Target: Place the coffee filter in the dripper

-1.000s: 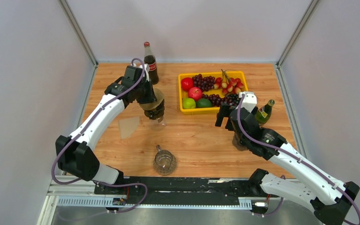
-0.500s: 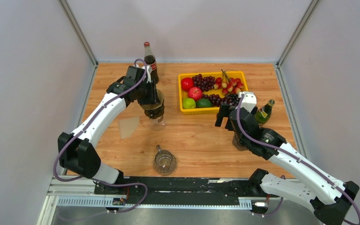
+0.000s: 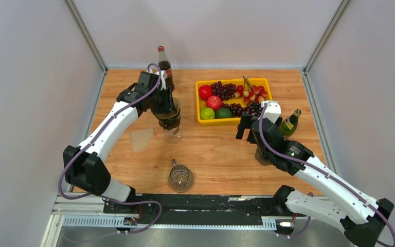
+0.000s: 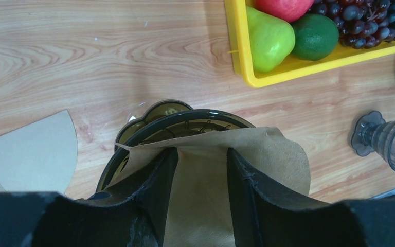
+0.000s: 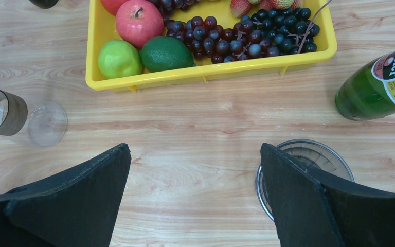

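Note:
The dark dripper (image 4: pixel 185 116) stands on the wooden table left of the yellow tray; its clear foot shows in the top view (image 3: pixel 174 134). A brown paper coffee filter (image 4: pixel 272 154) sits in its mouth, its right side bulging over the rim. My left gripper (image 4: pixel 201 150) is right above it (image 3: pixel 168 122). Its fingers stand a little apart, with the filter's paper showing behind and between them. My right gripper (image 5: pixel 195 146) is wide open and empty above bare table (image 3: pixel 244 126). From there the dripper (image 5: pixel 0 110) is at the far left.
A second flat filter (image 3: pixel 141 139) lies left of the dripper. A glass server (image 3: pixel 180 177) stands near the front. A cola bottle (image 3: pixel 164 69) is at the back. The yellow fruit tray (image 3: pixel 235 121), a green bottle (image 3: pixel 289 123) and a clear glass vessel (image 5: pixel 308 154) are at the right.
My left gripper has opened partly over the dripper, and less of the filter shows beside it. The right arm has not moved.

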